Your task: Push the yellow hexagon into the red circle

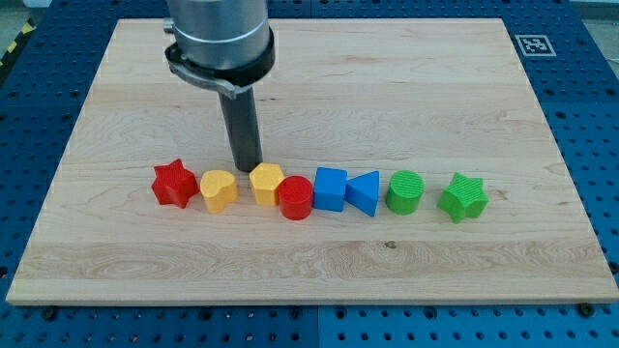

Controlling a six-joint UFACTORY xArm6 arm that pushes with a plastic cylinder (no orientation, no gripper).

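Our arm comes down from the view's top, its upper part cut off by the frame edge, and it carries no claw to open or close, only a dark rod ending in my tip (248, 168). Just below my tip, toward the view's right, sits the yellow hexagon (266, 183), so near that we cannot tell if they touch. The red circle (295, 198) lies lower right of my tip, pressed against the hexagon and covering part of its edge. To my tip's lower left stands the yellow heart (219, 189), then the red star (175, 184). Farther right run the blue cube (330, 188), blue triangle (365, 191), green circle (405, 192) and green star (462, 197), all on the wooden board (387, 87).
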